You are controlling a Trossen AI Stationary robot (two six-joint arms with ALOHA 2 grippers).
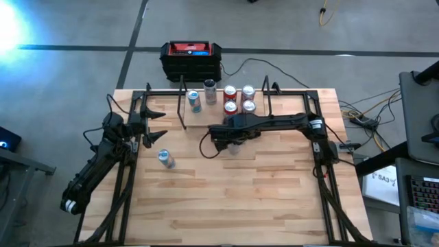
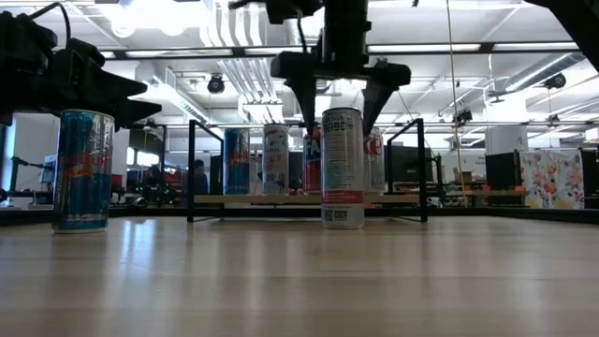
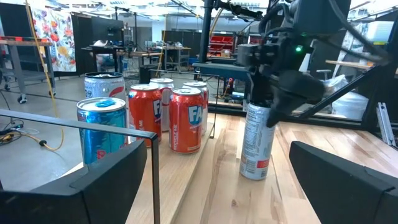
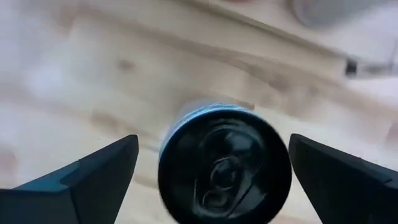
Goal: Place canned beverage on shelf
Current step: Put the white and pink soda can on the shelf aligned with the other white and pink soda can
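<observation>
A tall silver can (image 2: 343, 167) with a dark lid stands upright on the tabletop.

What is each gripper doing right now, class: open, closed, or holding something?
Left gripper: open, holding nothing, at the table's left side.
Right gripper: open, its fingers either side of the white can on the table, not gripping it.
</observation>
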